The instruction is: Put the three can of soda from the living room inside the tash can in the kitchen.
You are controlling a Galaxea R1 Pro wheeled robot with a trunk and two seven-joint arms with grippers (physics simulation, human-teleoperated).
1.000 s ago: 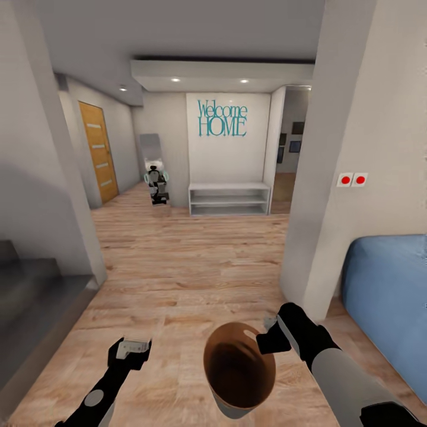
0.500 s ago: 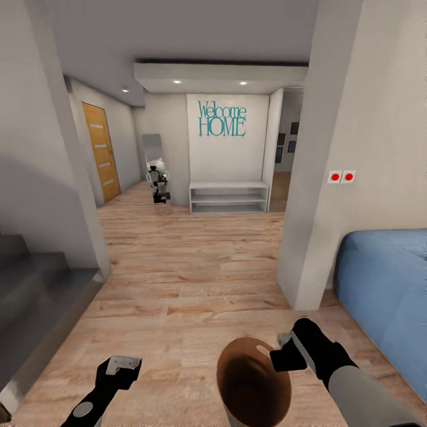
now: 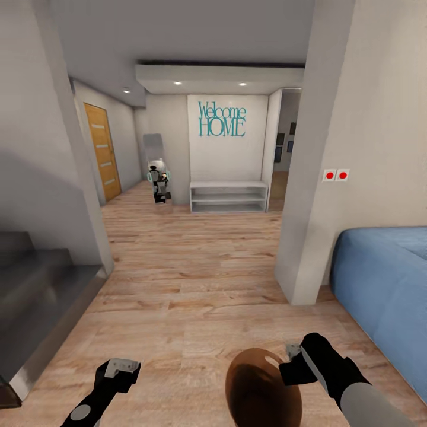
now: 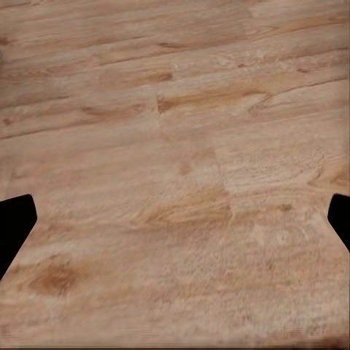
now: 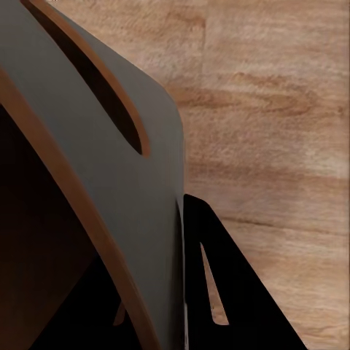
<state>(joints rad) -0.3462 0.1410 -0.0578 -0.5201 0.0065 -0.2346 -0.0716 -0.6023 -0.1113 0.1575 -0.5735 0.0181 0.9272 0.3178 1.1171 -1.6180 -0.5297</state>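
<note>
The tash can (image 3: 264,388), grey outside and brown inside, hangs tilted above the wood floor low in the head view. My right gripper (image 3: 292,363) is shut on its rim at the right side. In the right wrist view the bin's grey wall (image 5: 109,168) runs between the jaws, with one black finger (image 5: 219,292) pressed against its outside. My left gripper (image 3: 121,369) is open and holds nothing, and its view looks down on bare planks (image 4: 182,146). The three can of soda are out of view.
A hallway lies ahead with a white shelf unit (image 3: 228,197) under a "Welcome HOME" wall sign, and an orange door (image 3: 102,151) at the left. A white wall corner (image 3: 308,237) and a blue sofa (image 3: 385,290) stand at the right. Grey stairs (image 3: 35,296) are at the left.
The whole picture has shifted, so the camera has moved. Both arms and the bin now sit lower in it. The right gripper keeps its hold on the rim.
</note>
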